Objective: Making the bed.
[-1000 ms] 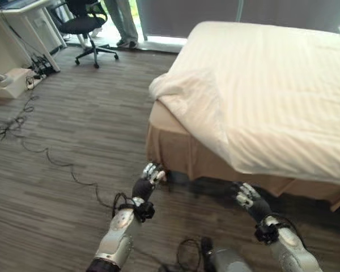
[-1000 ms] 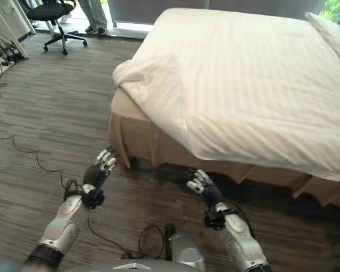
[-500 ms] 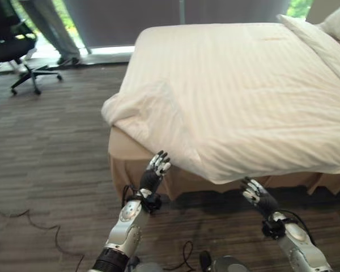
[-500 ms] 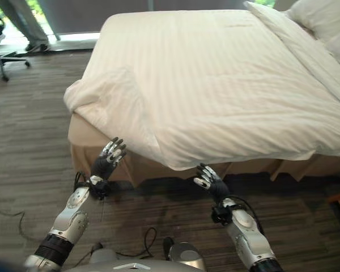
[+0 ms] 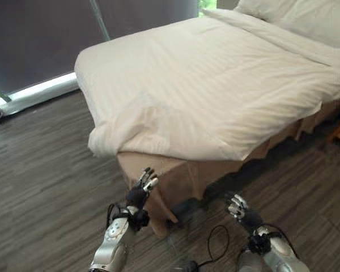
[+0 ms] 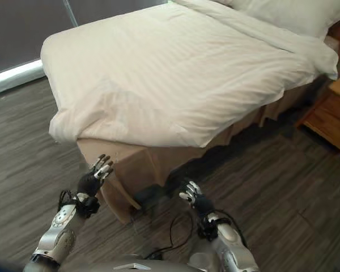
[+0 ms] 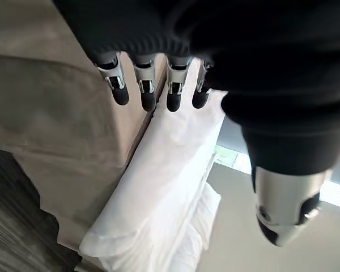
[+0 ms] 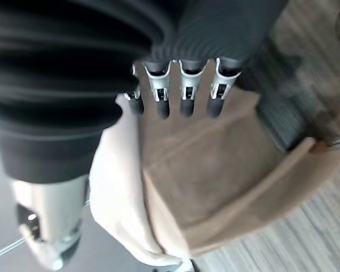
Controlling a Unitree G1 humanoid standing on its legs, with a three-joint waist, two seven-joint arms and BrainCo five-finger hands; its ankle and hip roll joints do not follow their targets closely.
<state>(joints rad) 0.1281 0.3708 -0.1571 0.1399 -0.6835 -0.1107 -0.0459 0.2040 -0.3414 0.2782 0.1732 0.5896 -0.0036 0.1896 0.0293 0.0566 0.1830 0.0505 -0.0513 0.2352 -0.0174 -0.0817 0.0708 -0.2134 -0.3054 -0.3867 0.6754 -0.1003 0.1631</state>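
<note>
- A wide bed [image 5: 158,170] stands on a dark grey wood-plank floor [image 5: 39,187], with its near corner toward the robot.
- A cream-white striped duvet [image 6: 175,73] covers the top of the bed and hangs a short way over the near side.
- At the near corner the duvet is bunched into a thick rumpled fold [image 5: 130,127], which overhangs the tan fabric bed skirt [image 6: 136,170] below it.
- The bed skirt falls to the floor and flares out at the corner pleat.
- White pillows [image 6: 283,14] lie at the far end of the bed, partly under the folded-back edge of the duvet.
- A brown wooden bedside cabinet [image 6: 331,113] stands just beside the far end of the bed, on the robot's right.
- A dark grey curtain [image 5: 39,39] hangs behind the bed, with a strip of bright light along the floor under it.
- The left hand [image 5: 141,190] is raised in front of the bed skirt at the corner, fingers straight and spread, grasping nothing; it sits below the bunched fold and apart from it.
- In the left wrist view its fingers [image 7: 147,93] point toward the bed skirt and the white duvet edge, with the thumb [image 7: 283,204] held well apart.
- The right hand [image 6: 191,195] is low over the floor, near the shadowed foot of the bed skirt, fingers relaxed and empty.
- In the right wrist view its fingers [image 8: 184,93] extend toward the tan skirt, not touching it.
</note>
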